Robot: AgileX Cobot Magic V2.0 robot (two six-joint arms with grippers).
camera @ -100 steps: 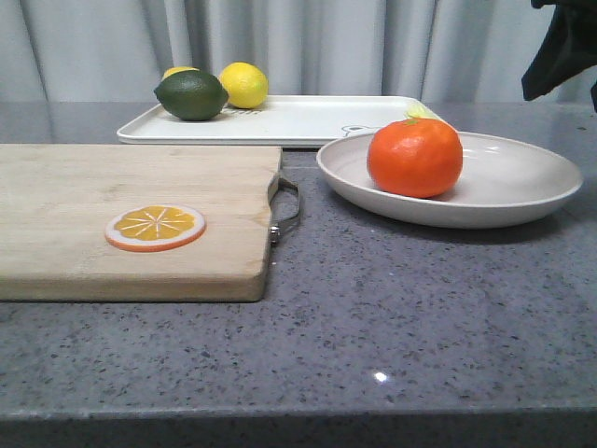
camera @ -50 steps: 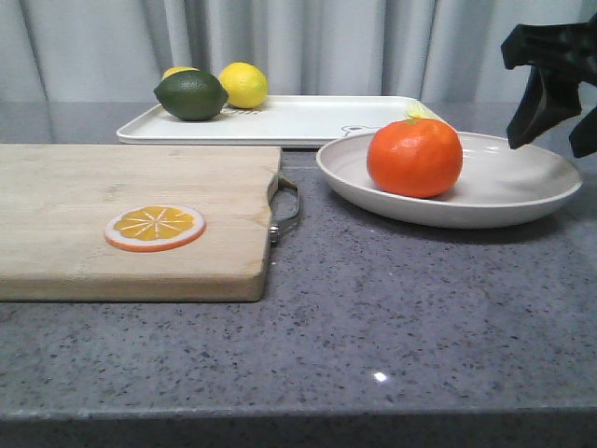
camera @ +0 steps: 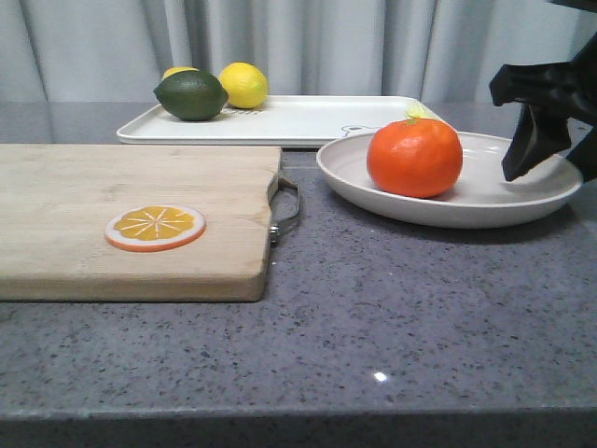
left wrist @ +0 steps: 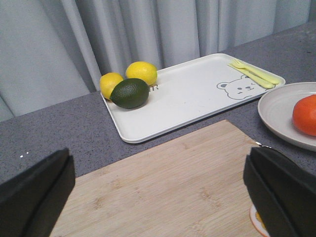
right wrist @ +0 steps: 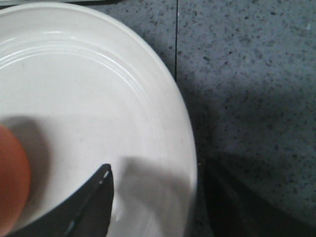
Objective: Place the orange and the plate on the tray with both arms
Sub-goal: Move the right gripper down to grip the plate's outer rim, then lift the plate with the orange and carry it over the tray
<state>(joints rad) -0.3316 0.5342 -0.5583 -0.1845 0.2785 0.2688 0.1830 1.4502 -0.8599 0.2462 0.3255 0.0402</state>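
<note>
The orange [camera: 415, 157] sits in the off-white plate [camera: 508, 187] on the grey counter, right of centre. The white tray [camera: 298, 119] lies behind it, its near right corner behind the plate's far rim. My right gripper [camera: 560, 157] is open at the plate's right rim. In the right wrist view one finger [right wrist: 89, 207] is inside the plate [right wrist: 89, 98] and the other outside the rim, with the orange [right wrist: 10, 177] at the edge. My left gripper [left wrist: 158, 197] is open and empty above the cutting board; the tray [left wrist: 197, 94], plate [left wrist: 281, 108] and orange [left wrist: 306, 114] show beyond it.
A wooden cutting board [camera: 131, 215] with a metal handle [camera: 287, 210] lies at the left, with an orange slice disc [camera: 155, 227] on it. Two lemons [camera: 243, 84] and a dark green fruit [camera: 191, 95] sit on the tray's far left corner. A yellow-green fork [left wrist: 254, 73] lies on the tray.
My right gripper has come down from the upper right corner to the plate's right rim. The orange, plate and tray have not moved.
</note>
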